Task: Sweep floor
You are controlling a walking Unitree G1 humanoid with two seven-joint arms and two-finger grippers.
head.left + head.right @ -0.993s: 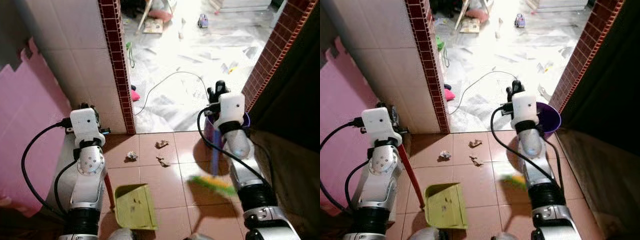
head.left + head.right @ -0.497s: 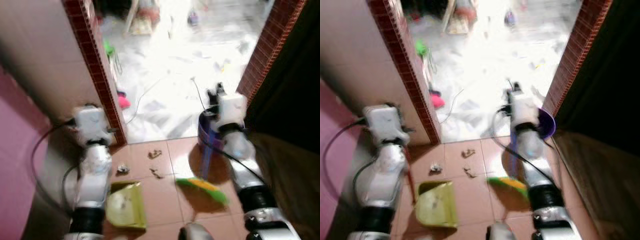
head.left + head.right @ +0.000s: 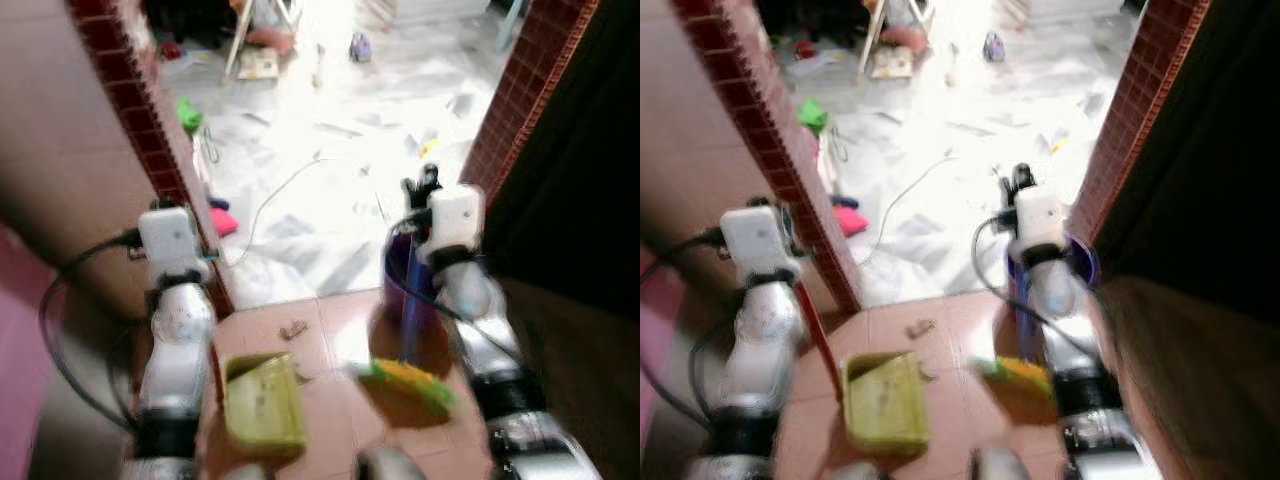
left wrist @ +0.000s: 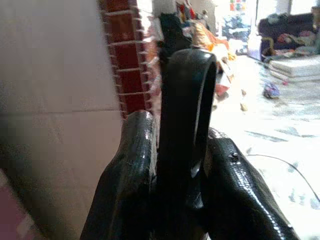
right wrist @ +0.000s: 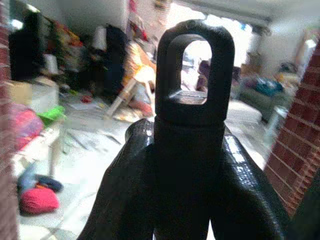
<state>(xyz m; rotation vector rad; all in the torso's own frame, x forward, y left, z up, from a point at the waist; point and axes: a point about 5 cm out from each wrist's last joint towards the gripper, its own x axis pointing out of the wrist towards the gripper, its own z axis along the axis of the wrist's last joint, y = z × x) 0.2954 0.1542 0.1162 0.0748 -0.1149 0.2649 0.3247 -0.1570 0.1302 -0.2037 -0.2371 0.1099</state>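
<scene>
Left eye view, blurred: the robot stands on brown floor tiles (image 3: 330, 400) at a doorway between two brick-edged walls. The left gripper (image 4: 175, 150) is closed on the black looped end of the dustpan handle (image 4: 187, 100), its fingers (image 4: 127, 180) pressed against it on both sides. The red handle runs down beside the left arm to the yellow-green dustpan (image 3: 262, 402), which sits on the tiles at about 6 o'clock. The right gripper (image 5: 192, 150) is clamped around the black end of the broom handle (image 5: 194, 75). The purple shaft goes down to the green and yellow broom head (image 3: 405, 382) at about 5 o'clock, just right of the dustpan. A scrap of litter (image 3: 292, 329) lies on the tiles at 12 o'clock from the dustpan. A dark cable (image 3: 285, 190) trails over the bright marble floor beyond.
</scene>
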